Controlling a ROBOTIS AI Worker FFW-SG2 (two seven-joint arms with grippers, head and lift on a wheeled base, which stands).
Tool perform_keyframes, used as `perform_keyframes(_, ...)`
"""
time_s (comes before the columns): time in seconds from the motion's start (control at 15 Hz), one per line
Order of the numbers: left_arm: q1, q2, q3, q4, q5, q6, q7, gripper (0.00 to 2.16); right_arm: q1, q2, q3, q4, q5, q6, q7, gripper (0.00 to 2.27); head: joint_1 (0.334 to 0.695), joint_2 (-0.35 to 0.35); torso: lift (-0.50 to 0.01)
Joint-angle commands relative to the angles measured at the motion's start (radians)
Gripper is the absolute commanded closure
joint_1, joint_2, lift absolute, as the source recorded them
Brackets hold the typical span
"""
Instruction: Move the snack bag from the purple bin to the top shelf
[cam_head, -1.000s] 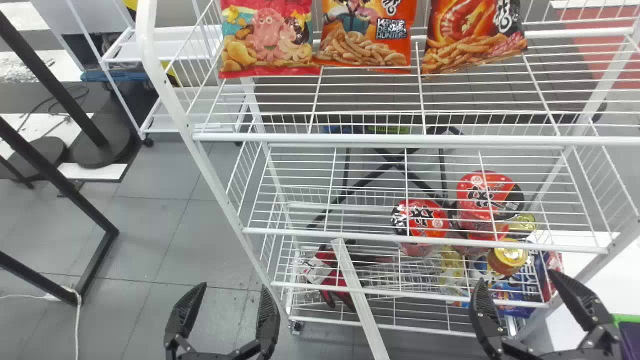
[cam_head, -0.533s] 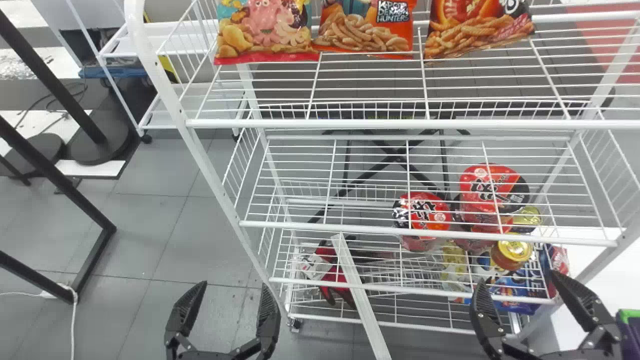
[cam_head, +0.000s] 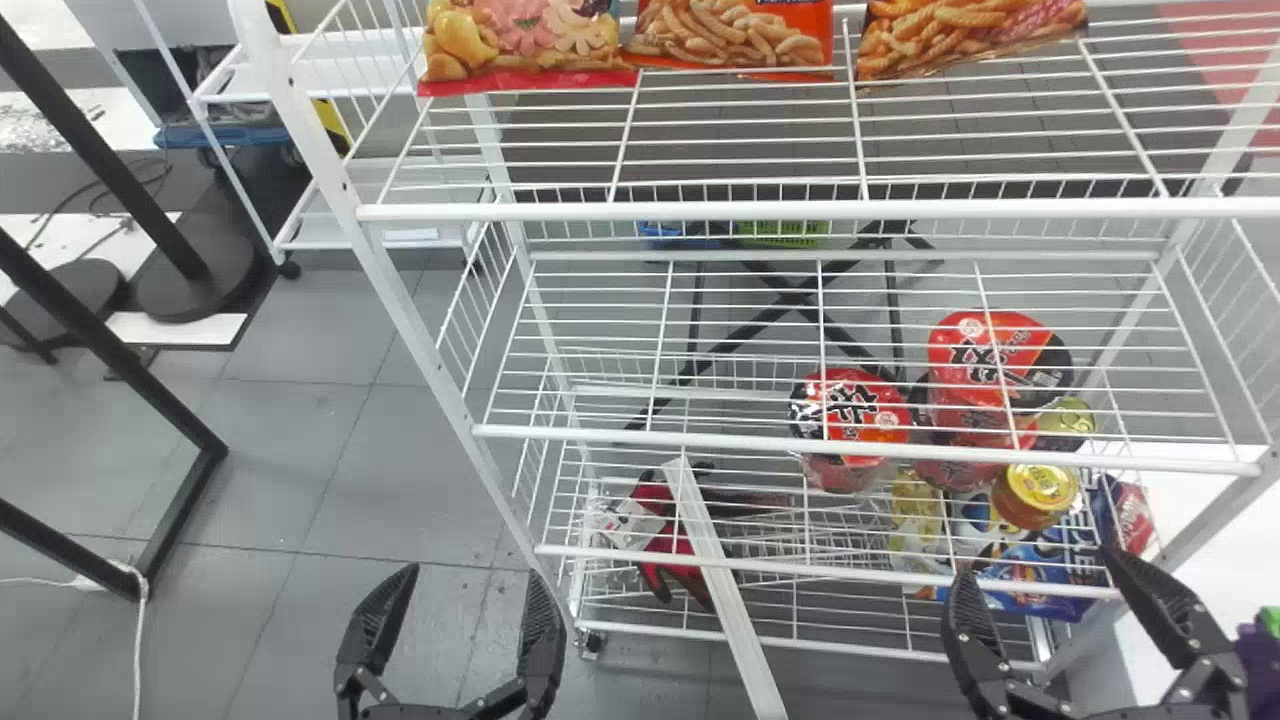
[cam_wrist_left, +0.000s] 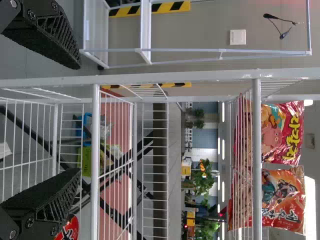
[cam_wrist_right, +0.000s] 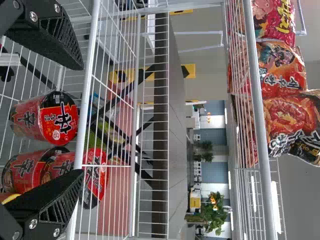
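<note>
The largest thing is the white wire rack (cam_head: 620, 437), with stacked shelves and a low wire edge round them. Left of the rack stands a black metal frame (cam_head: 120, 360); behind the rack's left side is a white cart (cam_head: 225, 98). The purple bin (cam_head: 1262, 665) is to the right of the rack's lower part, at the edge of the head view. A pale bar (cam_head: 722, 590) slants across the rack's lower front.

The left end effector (cam_head: 470, 576) is in front of the rack, just outside its lower left side, open and empty. The right end effector (cam_head: 1037, 562) is in front of the rack's lower right, also open with nothing between its fingers.

Three snack bags lie in a row on the rack's top shelf: a red one (cam_head: 520, 45) nearest the left side, an orange one (cam_head: 735, 35) beside it, and an orange-and-black one (cam_head: 965, 35) on the right. I cannot tell whether one of them is the bag meant.

Low in the rack, toward its right side, sit red-and-black noodle cups (cam_head: 1000, 355), with a gold can (cam_head: 1038, 492) near them.
</note>
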Motion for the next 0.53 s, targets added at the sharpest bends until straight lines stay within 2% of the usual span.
perform_keyframes(0.0, 0.006, 0.000, -0.002, -0.007, 0.000, 0.000, 0.000, 0.08, 0.011, -0.002, 0.000, -0.013, 0.001, 0.000, 0.000, 0.07, 0.695, 0.154, -0.288)
perform_keyframes(0.47, 0.009, -0.003, -0.012, -0.013, -0.001, 0.006, 0.002, 0.08, 0.037, -0.010, -0.011, -0.036, 0.005, -0.006, -0.001, 0.07, 0.695, 0.140, -0.316)
